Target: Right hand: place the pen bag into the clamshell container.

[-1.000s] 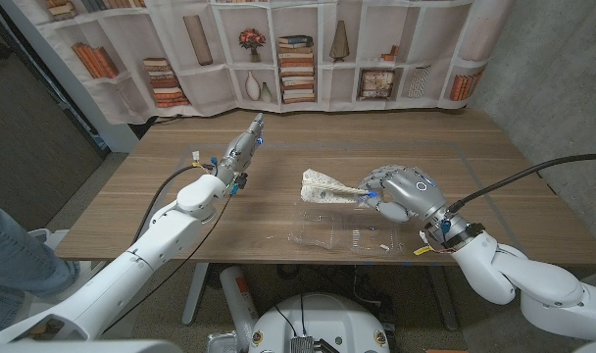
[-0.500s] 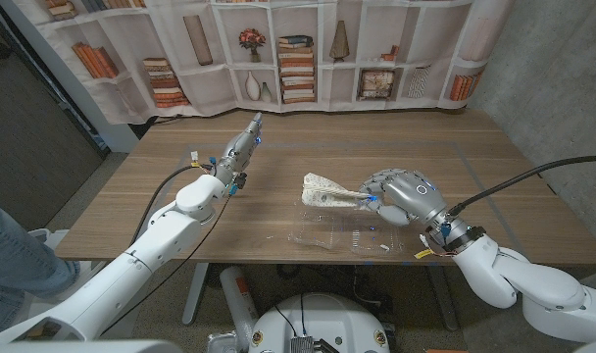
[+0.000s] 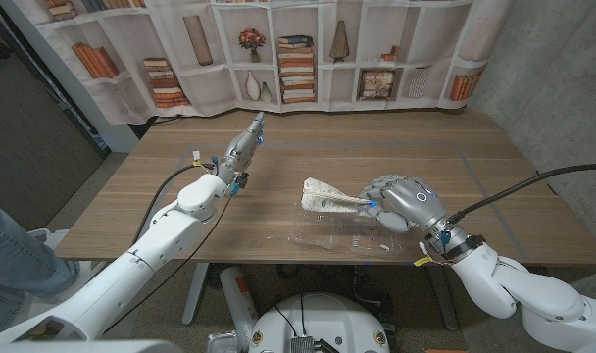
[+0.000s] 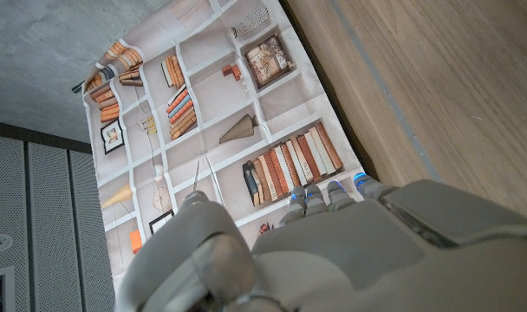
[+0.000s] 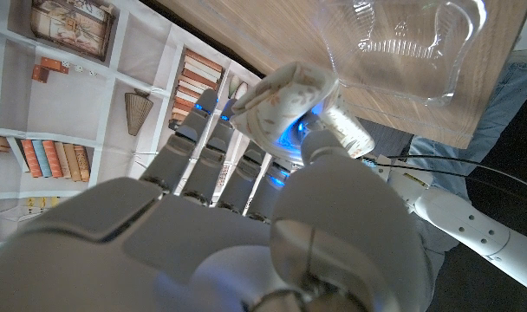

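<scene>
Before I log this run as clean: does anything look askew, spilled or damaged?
Nothing stands out. The right robot hand holds the cream patterned fabric pen bag above the open clear plastic clamshell container, which lies undamaged at the wooden table's near edge. The left robot hand holds nothing.

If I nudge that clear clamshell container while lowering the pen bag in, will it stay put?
Probably not. The clamshell container looks like thin clear plastic, so it is likely light and may slide. It lies open near the table edge. The right robot hand holds the pen bag; lower gently.
</scene>
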